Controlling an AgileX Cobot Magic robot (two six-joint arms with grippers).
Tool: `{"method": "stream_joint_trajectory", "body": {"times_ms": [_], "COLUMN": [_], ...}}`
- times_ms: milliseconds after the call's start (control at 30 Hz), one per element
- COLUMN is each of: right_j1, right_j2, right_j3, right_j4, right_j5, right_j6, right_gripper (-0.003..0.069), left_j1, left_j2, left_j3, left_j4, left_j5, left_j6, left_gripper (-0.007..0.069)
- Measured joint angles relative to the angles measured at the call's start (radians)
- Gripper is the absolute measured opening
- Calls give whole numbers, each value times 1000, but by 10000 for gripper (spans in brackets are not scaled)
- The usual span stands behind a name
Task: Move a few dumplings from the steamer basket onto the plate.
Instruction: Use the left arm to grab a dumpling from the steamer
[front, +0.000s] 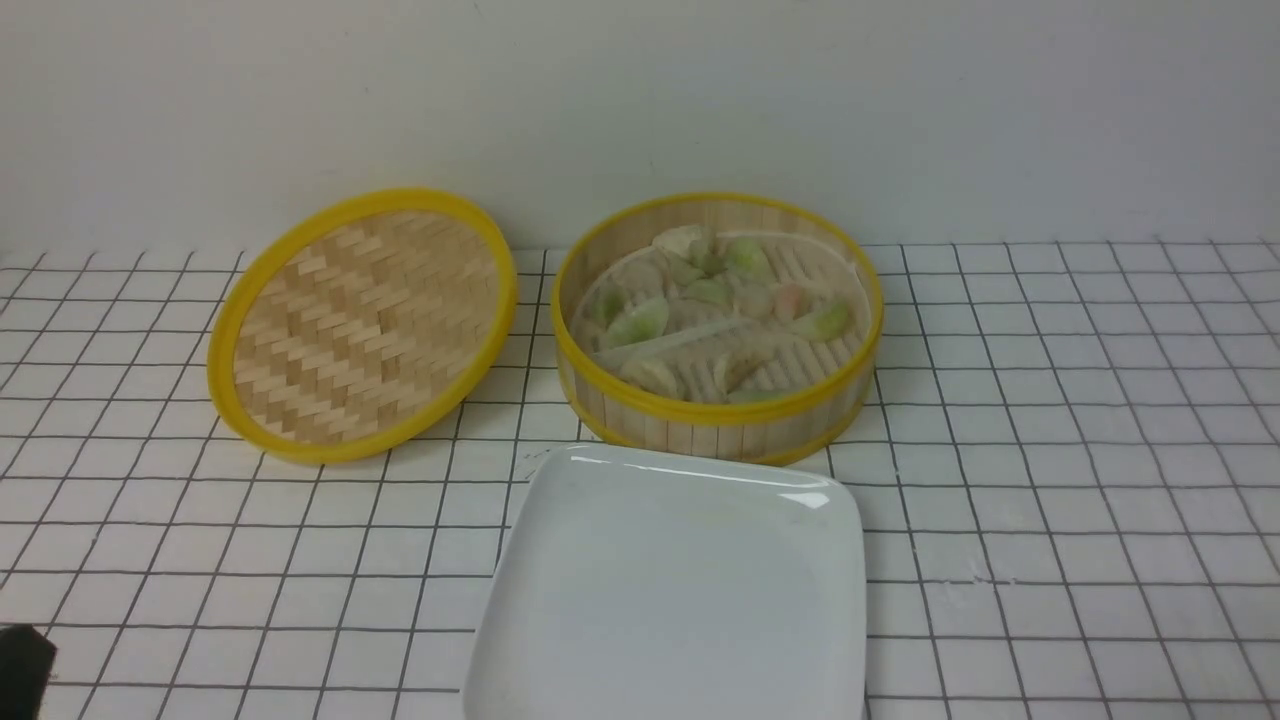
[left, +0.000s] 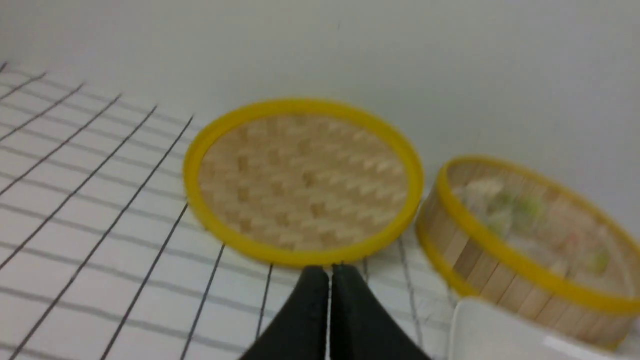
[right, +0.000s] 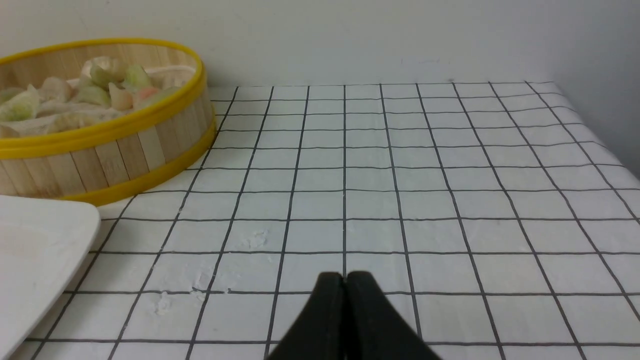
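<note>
Right, here is where I stand: the round, yellow-rimmed bamboo steamer basket (front: 718, 415) sits uncovered at mid-table, and every one of the small translucent crescent-shaped dumplings (front: 640, 322) that I can see, pale green, beige-white and a pinkish one or two, lies inside it on the slatted floor. The large glossy white square plate (front: 670, 600) is just beside the basket at its six o'clock, nearest to me, and it is bare, not a single dumpling on it. The shallow woven yellow-rimmed lid (front: 360, 325) is off and parked at the basket's nine o'clock, near it but clear of the plate. On the left wrist view, my left gripper (left: 330, 272) has its black jaws pressed together with nothing between them, hanging above the white gridded tablecloth (front: 1050, 500) short of the lid. Right wrist view: my right gripper (right: 345, 280) is likewise closed up and empty, over bare cloth, with the basket off at its ten o'clock. So I judge the transfer hasn't begun. The way in is open, but each pick, carry and drop onto the plate is yet to do, starting with opening a gripper over the basket.
</note>
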Motion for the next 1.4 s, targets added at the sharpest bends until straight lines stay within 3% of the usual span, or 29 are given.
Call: {"method": "stream_joint_trajectory", "body": {"times_ms": [333,467,567,667,933,1033,1167,1400], "right_j1": [0,0,0,0,0,0,0,0], "right_j2": [0,0,0,0,0,0,22,425], "right_j3": [0,10,10,10,10,7,-131,-538], "right_j4": [0,157,325,491,580,596,568,493], "right_j5": [-1,-101,-214,-327,-418,-421,-199,406], "right_j6": [0,74,134,170,118,118,79,-126], "right_gripper": [-10,-10,-10,-10,-10,-10,-10,-10], "left_j1": [0,0,0,0,-4,-17,-71,-179], "left_j2": [0,10,82,246,813,971,1180,1542], "left_j3": [0,-83,-216,-424,-836,-907,-1035,-1396], "left_j4": [-124,-128,-123,-95,-138,-164,-175,-185], "left_j5": [-281,-231,-100,171,780,836,851,919], "left_j6": [-21,-101,-134,-93,249,385,545,573], "left_gripper": [-6,-6,-6,-6,-6,-6,-6,-6]}}
